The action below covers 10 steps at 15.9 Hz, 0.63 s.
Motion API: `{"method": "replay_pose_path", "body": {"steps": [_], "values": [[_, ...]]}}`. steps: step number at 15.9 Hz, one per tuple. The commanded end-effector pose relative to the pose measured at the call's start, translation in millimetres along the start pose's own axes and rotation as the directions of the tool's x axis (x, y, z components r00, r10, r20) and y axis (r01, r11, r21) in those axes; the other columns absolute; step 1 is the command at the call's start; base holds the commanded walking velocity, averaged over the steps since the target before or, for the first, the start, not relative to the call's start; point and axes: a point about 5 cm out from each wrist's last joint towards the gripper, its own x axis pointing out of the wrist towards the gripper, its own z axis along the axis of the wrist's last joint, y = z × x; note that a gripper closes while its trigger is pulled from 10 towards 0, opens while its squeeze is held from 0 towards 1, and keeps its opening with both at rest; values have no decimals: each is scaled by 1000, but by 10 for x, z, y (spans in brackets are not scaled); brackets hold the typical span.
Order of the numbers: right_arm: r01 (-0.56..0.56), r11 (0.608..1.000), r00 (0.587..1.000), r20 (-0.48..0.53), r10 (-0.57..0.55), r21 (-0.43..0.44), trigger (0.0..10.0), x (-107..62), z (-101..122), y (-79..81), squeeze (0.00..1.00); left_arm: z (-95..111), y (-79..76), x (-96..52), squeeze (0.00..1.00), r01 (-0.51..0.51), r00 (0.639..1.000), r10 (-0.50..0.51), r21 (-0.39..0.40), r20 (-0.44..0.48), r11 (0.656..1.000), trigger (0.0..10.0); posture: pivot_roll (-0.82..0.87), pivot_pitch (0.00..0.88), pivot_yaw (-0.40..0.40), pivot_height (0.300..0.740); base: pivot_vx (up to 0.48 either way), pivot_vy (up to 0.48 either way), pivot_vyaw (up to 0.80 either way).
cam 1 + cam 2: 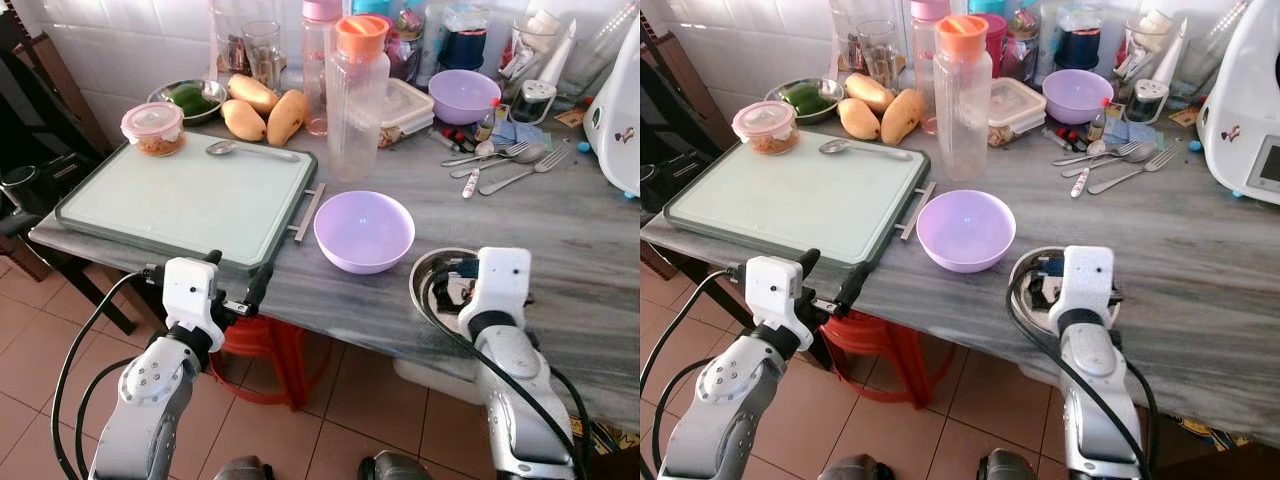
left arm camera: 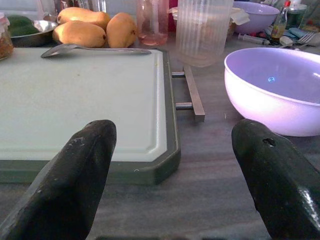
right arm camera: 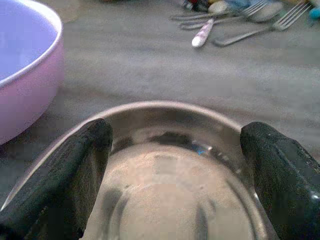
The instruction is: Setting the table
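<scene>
Claws hovering at table [image 1: 560, 240] edge, both spread wide.
R claw [image 3: 175, 165] hanging over steel bowl [image 3: 170, 200], gripping nothing; L claw [image 2: 175, 175] facing tray [image 1: 190, 195] corner; purple bowl [image 1: 364, 230] sitting between, just beside tray handle.

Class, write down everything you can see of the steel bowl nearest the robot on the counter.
The steel bowl is round, shallow and shiny, apparently stainless metal, with a thin rolled rim and a reflective, empty-looking inside. It sits upright at the near edge of the grey marbled counter, just right of the lilac plastic bowl and apart from it. The right claw hangs directly over it, open, one black finger toward each side of the rim; contact cannot be told. In the head views the wrist hides most of it.
</scene>
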Motion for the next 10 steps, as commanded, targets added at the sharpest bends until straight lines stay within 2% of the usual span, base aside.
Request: {"method": "replay_pose_path", "body": {"steps": [1, 10], "values": [[-28, 1000, 999, -16, 28, 5, 10000, -6, -12, 47, 1000, 13, -12, 6, 0, 15, 1000, -15, 14, -4, 1000, 10000, 20, 8, 40, 740, 0, 0, 0], [-62, 996, 992, -108, 68, 63, 10000, -18, -122, 84, 1000, 6, -16, 18, 0, 16, 1000, -16, 15, -8, 1000, 10000, 19, 7, 40, 740, 0, 0, 0]]}}
